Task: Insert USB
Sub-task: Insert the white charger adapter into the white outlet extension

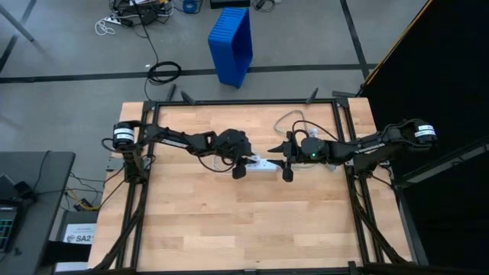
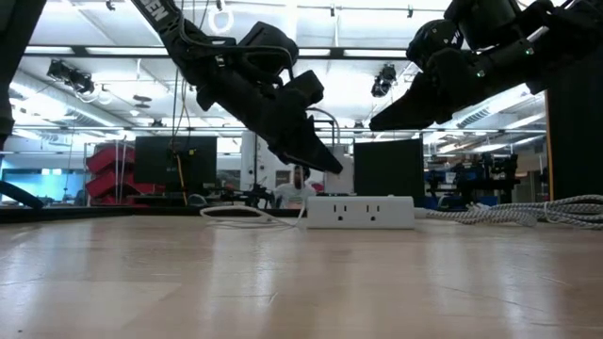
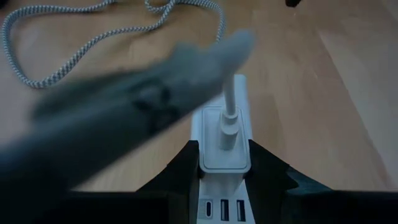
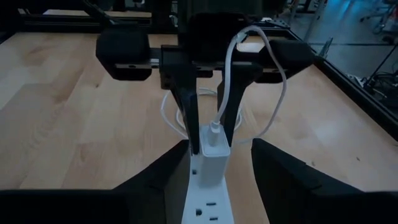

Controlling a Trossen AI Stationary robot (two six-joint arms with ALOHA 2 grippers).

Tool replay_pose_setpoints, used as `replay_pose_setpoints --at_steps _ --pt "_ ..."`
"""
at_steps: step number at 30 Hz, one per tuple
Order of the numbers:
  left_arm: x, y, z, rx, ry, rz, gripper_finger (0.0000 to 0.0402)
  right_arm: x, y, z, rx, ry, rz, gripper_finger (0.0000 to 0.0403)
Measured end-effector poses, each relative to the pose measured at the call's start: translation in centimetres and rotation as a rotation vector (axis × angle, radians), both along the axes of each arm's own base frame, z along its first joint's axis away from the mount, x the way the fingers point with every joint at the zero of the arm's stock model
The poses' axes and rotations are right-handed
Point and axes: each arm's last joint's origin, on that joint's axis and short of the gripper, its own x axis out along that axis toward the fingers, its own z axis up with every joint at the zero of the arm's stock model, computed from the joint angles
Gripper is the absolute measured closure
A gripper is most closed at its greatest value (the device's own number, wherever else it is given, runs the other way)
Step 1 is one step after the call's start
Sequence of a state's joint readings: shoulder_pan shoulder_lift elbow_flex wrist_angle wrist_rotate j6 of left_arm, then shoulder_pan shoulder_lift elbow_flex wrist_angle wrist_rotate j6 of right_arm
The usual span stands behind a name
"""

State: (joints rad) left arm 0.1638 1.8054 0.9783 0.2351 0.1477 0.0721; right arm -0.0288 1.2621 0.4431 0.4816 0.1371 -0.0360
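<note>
Seeing from above: we find both arms reaching in to the middle of the wooden worktop point(image 1: 229, 221), meeting over the white power strip point(image 1: 263, 163).
Power strip: it lies flat on the worktop; the low view shows its outlet face point(image 2: 361, 212) and, trailing off one end, a thick braided grey cord point(image 2: 528, 213).
USB: the thin white cable point(image 4: 273, 81) has one small white plug point(image 4: 214, 134) standing upright in the end of the strip, seated in a white block there; from the plug the cable arcs up in a loop and its loose coils lie on the worktop beyond the strip point(image 1: 286, 120).
USB from the left wrist: we see the plug point(image 3: 228, 127) upright on the strip's end block, with more ports below it.
Left hand point(image 1: 238, 166): it sits at one end of the strip, its two dark fingers point(image 3: 180, 171) spread to either side of the strip's end block; we cannot tell whether they press on it.
Right hand point(image 1: 288, 160): it is at the other end, fingers point(image 4: 165, 171) partly open above the strip body, which shows between them in the right wrist view.
Beyond the worktop: a blue bin point(image 1: 231, 42) stands on the floor.
</note>
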Motion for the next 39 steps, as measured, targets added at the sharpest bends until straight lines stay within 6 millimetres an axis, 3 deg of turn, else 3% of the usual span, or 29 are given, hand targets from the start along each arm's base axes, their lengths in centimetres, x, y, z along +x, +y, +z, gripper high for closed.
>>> replay_pose_setpoints --at_steps 10,24,39 --pt "1.1 0.1 -2.6 -0.067 -0.005 -0.004 0.0327 0.0 0.0 0.0 0.000 0.003 -0.001 0.0262" --pt "2.1 0.1 -1.3 0.003 0.083 -0.070 0.0327 0.0 0.0 -0.1 -0.003 0.007 0.001 0.0263" --pt "2.5 -1.4 -0.9 0.086 0.125 -0.049 0.0327 0.0 0.0 -0.1 -0.008 0.009 0.002 0.0266"
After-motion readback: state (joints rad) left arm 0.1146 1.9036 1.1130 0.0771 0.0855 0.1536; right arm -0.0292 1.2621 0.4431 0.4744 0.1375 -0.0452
